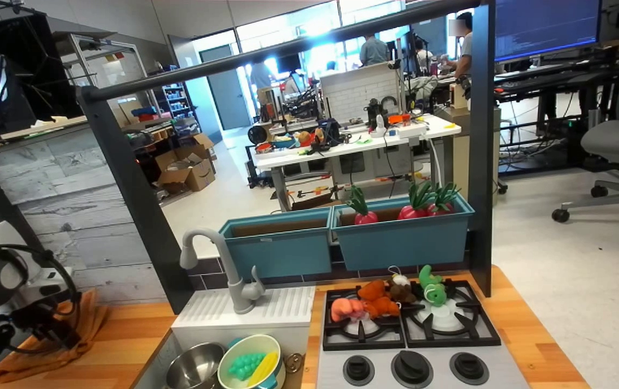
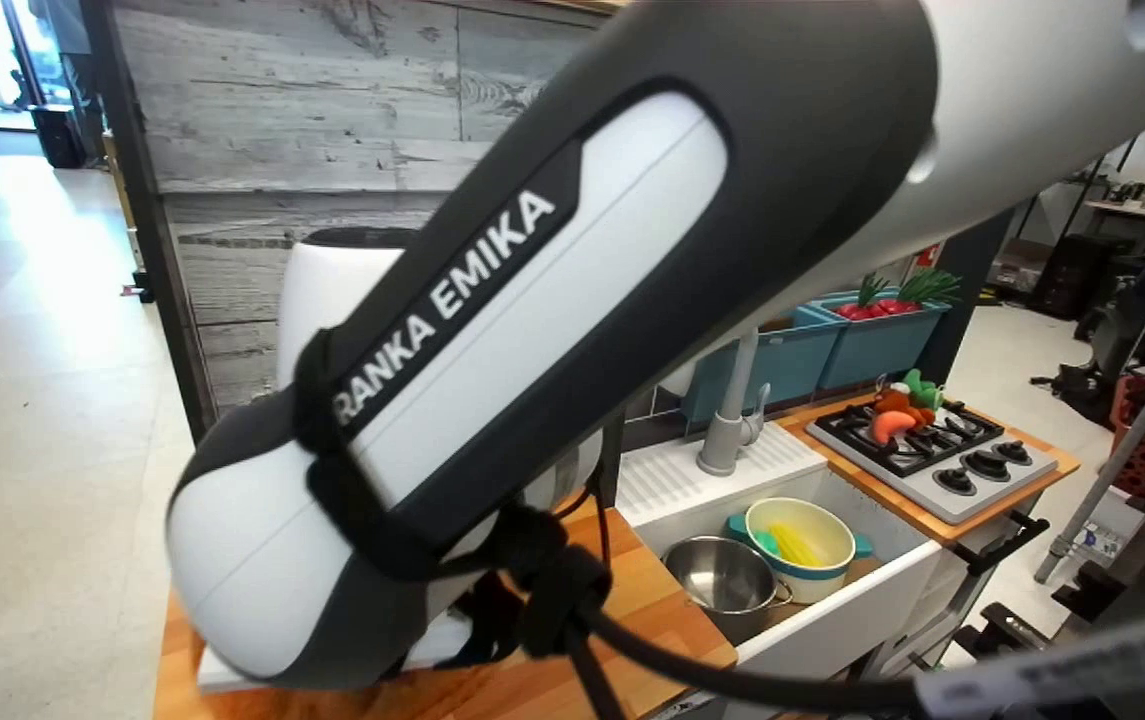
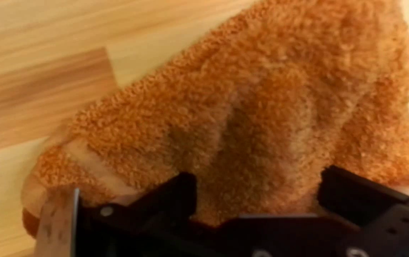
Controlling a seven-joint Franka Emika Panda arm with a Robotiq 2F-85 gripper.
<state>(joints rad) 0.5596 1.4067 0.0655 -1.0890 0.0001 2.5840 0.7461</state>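
Gripper (image 3: 257, 185), jaws wide apart, is over an orange towel (image 3: 279, 89), contact unclear; the towel lies rumpled, ungrasped, on the wooden surface (image 3: 47, 28); apart from the towel, a sink (image 2: 857, 622) holds a steel bowl (image 2: 717, 575).

Wrist cam super close, pointed down at orange towel (image 3: 268, 92). Arm (image 2: 552, 340) totally hogs foreground in an exterior view. Both exterior views angle down, sharing sink (image 2: 837, 630), stove (image 1: 405, 337), planters (image 1: 404, 246).

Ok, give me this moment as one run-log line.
gripper: open | below it: orange cloth, rumpled on wooden counter | contact: unclear | sink: metal pot beside cream pot | stove: toys on top
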